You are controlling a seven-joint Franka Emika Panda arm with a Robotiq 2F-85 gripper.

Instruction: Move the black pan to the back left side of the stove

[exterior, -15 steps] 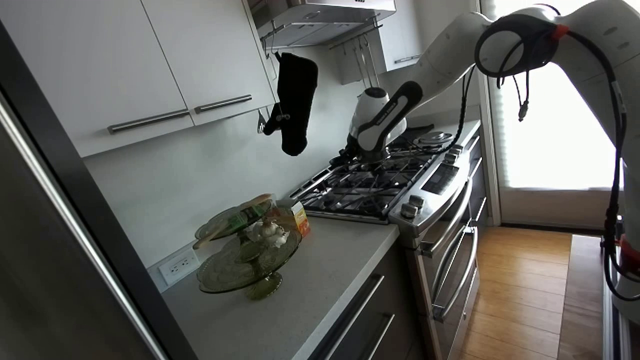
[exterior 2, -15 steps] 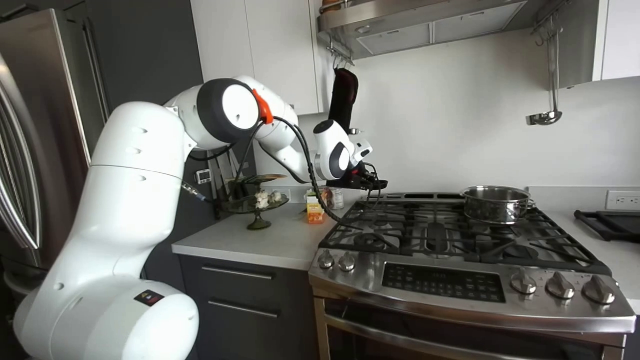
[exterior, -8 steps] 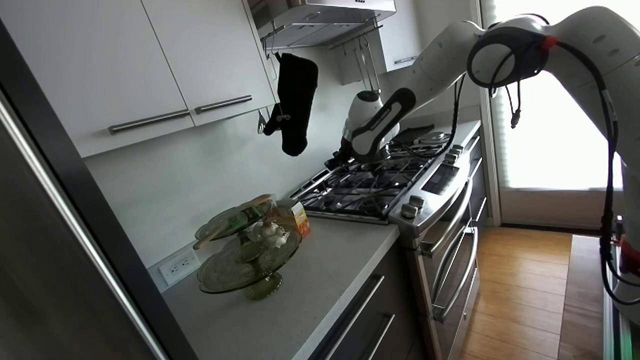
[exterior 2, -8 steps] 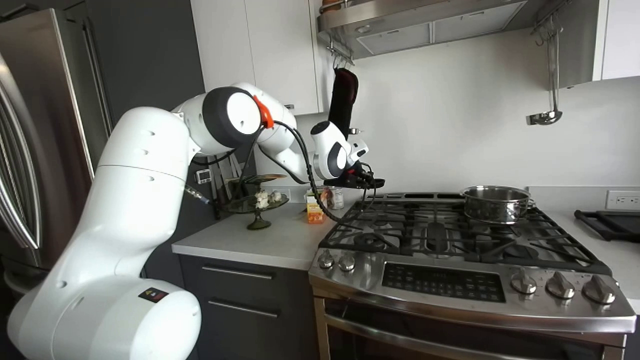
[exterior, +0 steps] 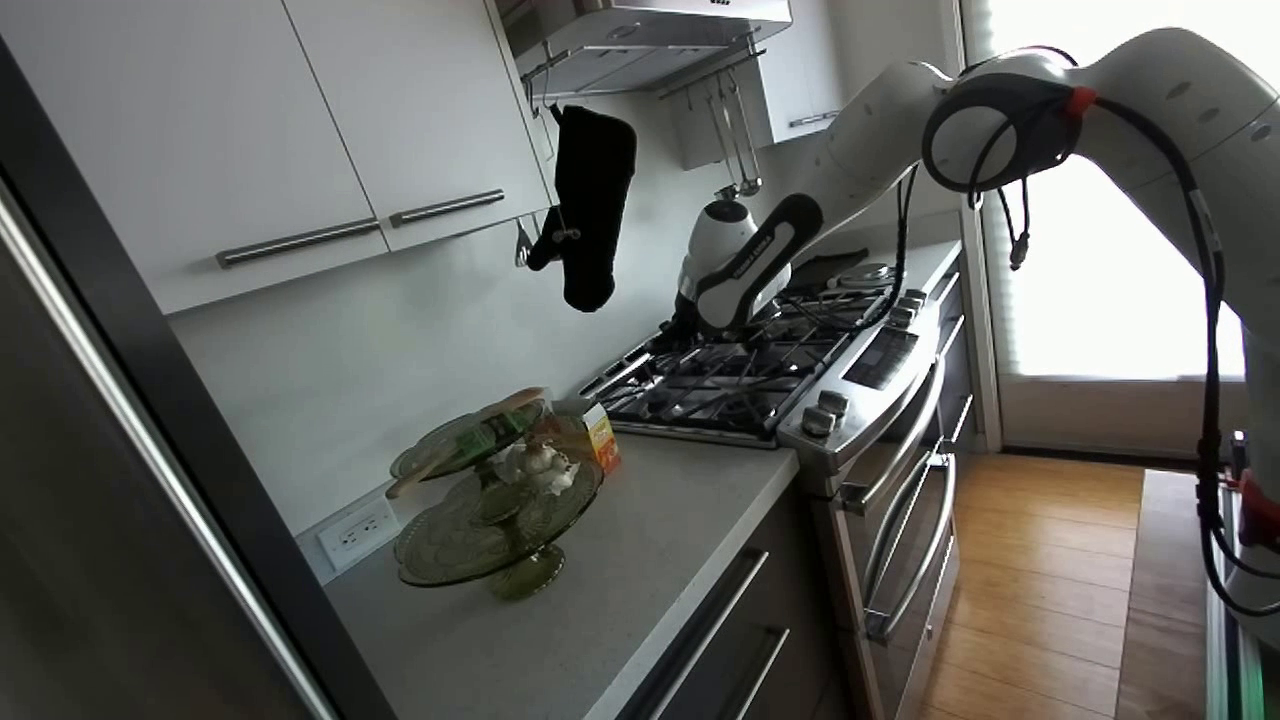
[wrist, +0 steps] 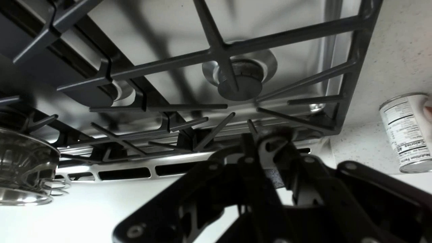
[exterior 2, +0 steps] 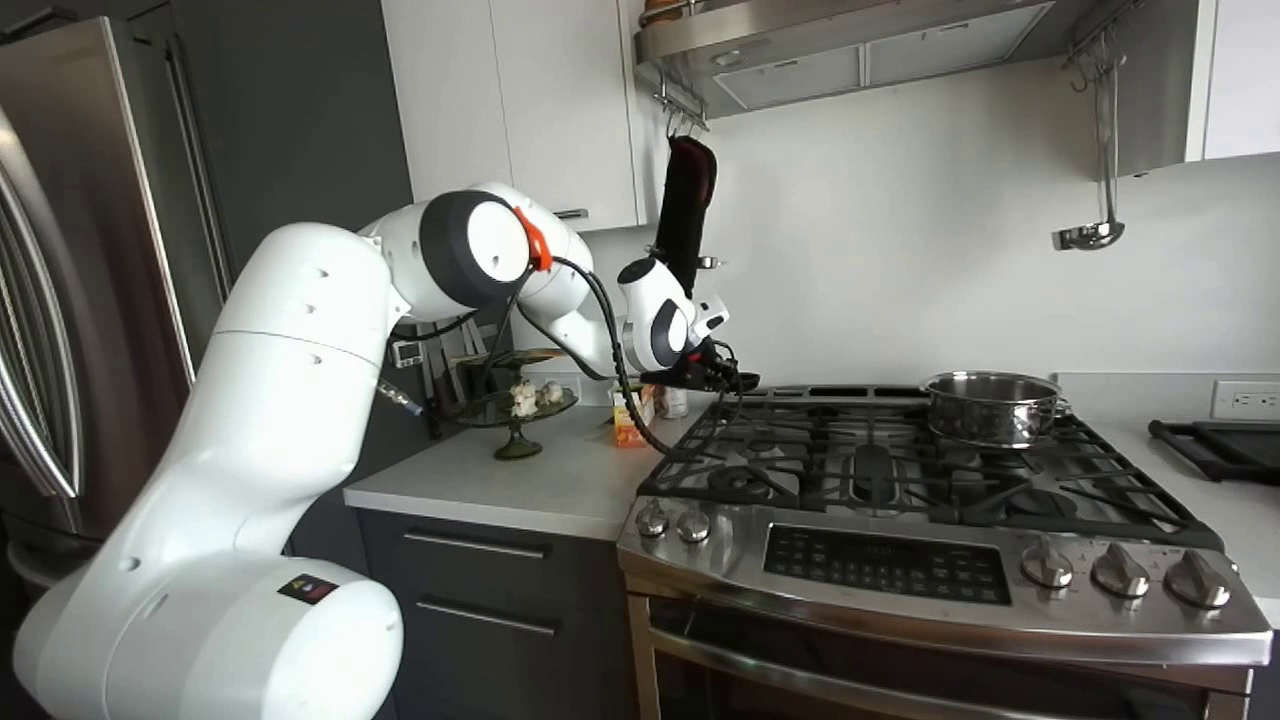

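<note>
I'm lowering my gripper (wrist: 269, 144) toward the stove's (exterior 2: 930, 560) back left, fingers narrow; whether they're gripping, I can't tell. The likely black pan (exterior 2: 1235, 450) is lying far past the pot (exterior 2: 990, 415), seemingly unfetched.

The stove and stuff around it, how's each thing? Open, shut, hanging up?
Oven door: shut
White cabinet doors: shut
Counter drawers: shut
Stainless steel pot: upright, no lid
Back-left burner: no flame
Oven mitt: hanging
Ladle: hanging
Food can: upright
Gripper: jaws nearly shut
</note>
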